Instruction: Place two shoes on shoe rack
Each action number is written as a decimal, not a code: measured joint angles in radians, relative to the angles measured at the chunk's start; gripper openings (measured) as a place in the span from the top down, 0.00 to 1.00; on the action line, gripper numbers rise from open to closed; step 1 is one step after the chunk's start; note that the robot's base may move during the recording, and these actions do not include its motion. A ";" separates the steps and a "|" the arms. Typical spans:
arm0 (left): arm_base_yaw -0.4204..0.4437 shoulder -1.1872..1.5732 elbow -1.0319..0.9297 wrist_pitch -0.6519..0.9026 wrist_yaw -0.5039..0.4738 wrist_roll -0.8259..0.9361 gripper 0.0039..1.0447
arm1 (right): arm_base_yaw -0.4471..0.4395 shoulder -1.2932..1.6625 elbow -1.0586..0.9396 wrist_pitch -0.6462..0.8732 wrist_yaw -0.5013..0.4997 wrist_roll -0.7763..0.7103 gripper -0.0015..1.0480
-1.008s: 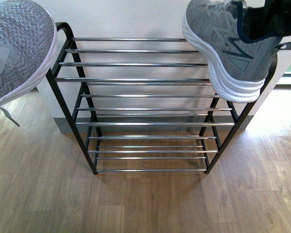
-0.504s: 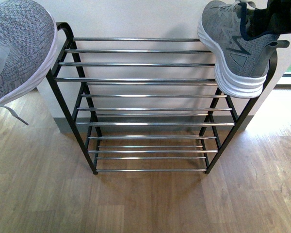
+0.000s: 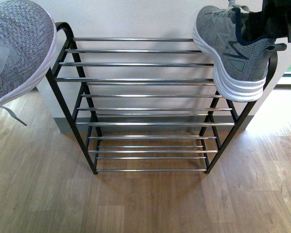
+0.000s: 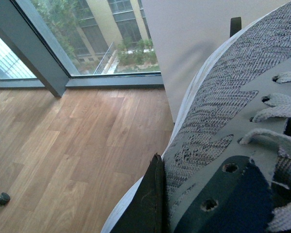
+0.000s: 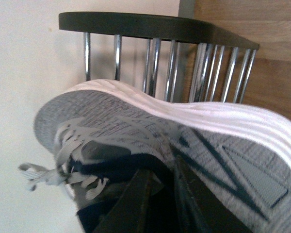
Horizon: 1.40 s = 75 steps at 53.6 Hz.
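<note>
While the right gripper pinches the collar of a grey knit white-soled sneaker above the right end of a black-framed chrome-rod shoe rack, level the sole before lowering. The left gripper pinches the matching grey sneaker beside the left rail.

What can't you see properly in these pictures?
- Left sneaker: in the front view, its heel is cut off by the picture's edge.
- Left gripper: in the left wrist view, only one dark finger shows; the sneaker hides the rest.
- Shoe rack: in the front view, the right sneaker covers its top right corner.
</note>
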 joint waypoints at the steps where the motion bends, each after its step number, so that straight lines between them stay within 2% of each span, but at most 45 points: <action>1: 0.000 0.000 0.000 0.000 0.000 0.000 0.99 | 0.000 0.000 0.000 0.004 -0.001 0.000 0.84; 15: 0.000 0.000 0.000 0.000 -0.001 0.000 0.99 | 0.000 -0.020 -0.012 0.060 0.010 0.000 0.37; 20: 0.000 0.000 0.000 0.000 -0.001 0.000 0.99 | 0.005 -0.024 -0.040 0.138 0.102 -0.082 0.18; 22: 0.000 0.000 0.000 0.000 -0.001 0.000 0.99 | 0.010 -0.032 -0.072 0.220 0.177 -0.183 0.10; 24: 0.000 0.000 0.000 0.000 -0.001 0.000 0.99 | 0.012 -0.036 -0.099 0.292 0.212 -0.266 0.07; 25: 0.000 0.000 0.000 0.000 -0.001 0.000 0.99 | 0.014 -0.041 -0.120 0.349 0.238 -0.359 0.08; 27: 0.000 0.000 0.000 0.000 -0.001 0.000 0.99 | 0.015 -0.042 -0.143 0.420 0.257 -0.431 0.09; 28: 0.000 0.000 0.000 0.000 -0.001 0.000 0.99 | 0.016 -0.043 -0.161 0.479 0.287 -0.525 0.09; 31: 0.000 0.000 0.000 0.000 -0.001 0.000 0.99 | 0.018 -0.044 -0.197 0.601 0.317 -0.666 0.09; 39: 0.000 0.000 0.000 0.000 0.000 0.000 0.99 | 0.018 -0.043 -0.272 0.917 0.259 -1.189 0.09; 43: 0.000 0.000 0.000 0.000 -0.001 0.000 0.99 | 0.014 -0.044 -0.294 1.043 0.168 -1.465 0.09; 46: 0.000 0.000 0.000 0.000 0.000 0.000 0.99 | 0.011 -0.044 -0.311 1.117 0.100 -1.607 0.09; 48: 0.000 0.000 0.000 0.000 -0.001 0.000 0.99 | 0.006 -0.046 -0.321 1.147 0.045 -1.659 0.10; 49: 0.000 0.000 0.000 0.000 -0.001 0.000 0.99 | 0.001 -0.053 -0.331 1.153 -0.012 -1.680 0.13; 55: 0.000 0.000 0.000 0.000 0.000 0.000 0.99 | -0.017 -0.106 -0.444 1.204 -0.200 -1.677 0.28; 67: 0.000 0.000 0.000 0.000 0.000 0.000 0.99 | -0.044 -0.263 -0.692 1.298 -0.238 -1.670 0.60; 75: 0.000 0.000 0.000 0.000 0.000 0.000 0.99 | -0.058 -0.391 -0.877 1.343 -0.257 -1.668 0.90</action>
